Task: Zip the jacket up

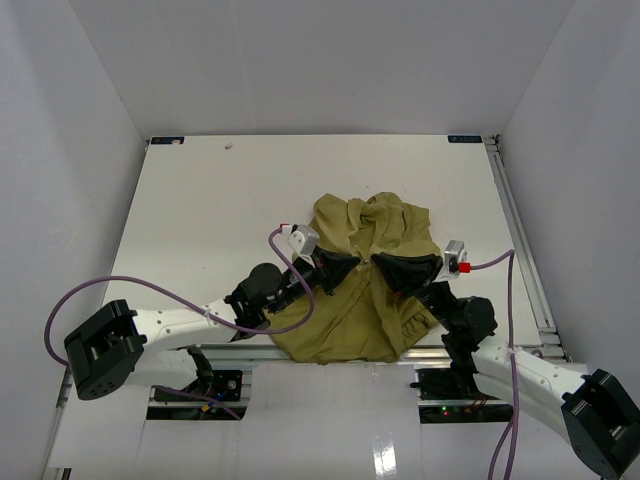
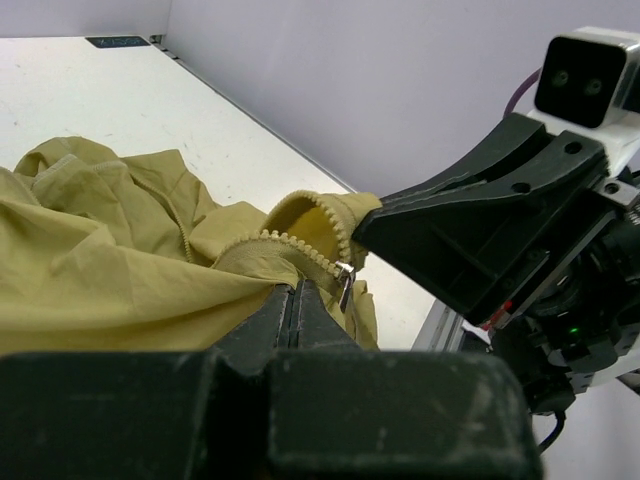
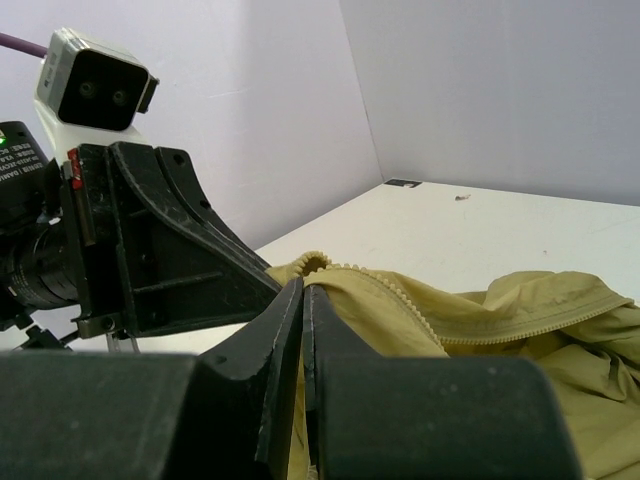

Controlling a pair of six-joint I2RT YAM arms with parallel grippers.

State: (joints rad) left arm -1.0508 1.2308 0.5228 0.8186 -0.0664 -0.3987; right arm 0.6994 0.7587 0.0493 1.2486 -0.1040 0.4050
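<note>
The olive-yellow jacket (image 1: 350, 320) lies crumpled at the table's near middle, its upper part bunched up. My left gripper (image 1: 352, 263) and right gripper (image 1: 381, 261) meet tip to tip over its centre. In the left wrist view the left gripper (image 2: 296, 288) is shut on the jacket (image 2: 100, 250) at a fold beside the zipper teeth. The metal zipper slider (image 2: 345, 278) hangs just past its tips. In the right wrist view the right gripper (image 3: 303, 287) is shut on the jacket (image 3: 500, 330) at a raised loop of the toothed edge. The left gripper's fingers (image 3: 170, 240) stand close behind it.
An aluminium rail (image 1: 250, 352) runs along the table's near edge under the jacket's hem. Another rail (image 1: 520, 240) lines the right side. White walls enclose the table on three sides. Purple cables (image 1: 120, 285) loop off both arms.
</note>
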